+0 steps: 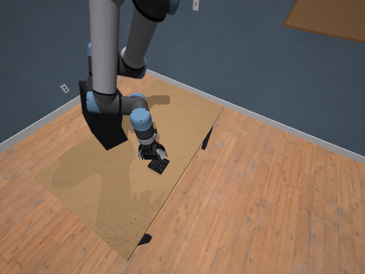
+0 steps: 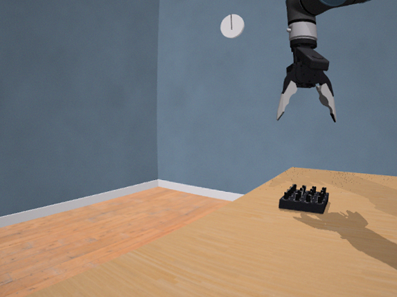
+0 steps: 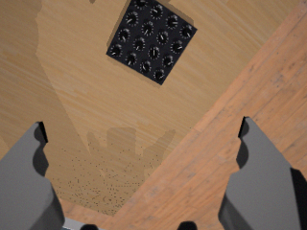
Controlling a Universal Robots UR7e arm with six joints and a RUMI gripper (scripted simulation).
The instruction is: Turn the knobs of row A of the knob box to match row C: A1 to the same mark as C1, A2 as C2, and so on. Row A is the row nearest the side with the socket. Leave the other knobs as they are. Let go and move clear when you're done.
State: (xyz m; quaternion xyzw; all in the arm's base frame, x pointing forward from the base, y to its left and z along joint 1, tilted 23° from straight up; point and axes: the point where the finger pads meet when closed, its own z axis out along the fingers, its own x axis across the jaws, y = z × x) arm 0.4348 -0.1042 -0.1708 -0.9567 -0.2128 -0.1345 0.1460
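Observation:
The black knob box lies flat on the table, with several upright black knobs in a four-by-four grid. In the wrist view it is at the top centre, turned at an angle, its top corner cut by the frame edge. White pointer lines on the knobs show different directions; the exact marks are too small to read. The socket side cannot be made out, so I cannot tell which row is A. My gripper is open and empty, high above the box, pointing down.
The box stands near one long edge of the wooden table. The dark robot base stands at the table's other side. The arm casts shadows over the table.

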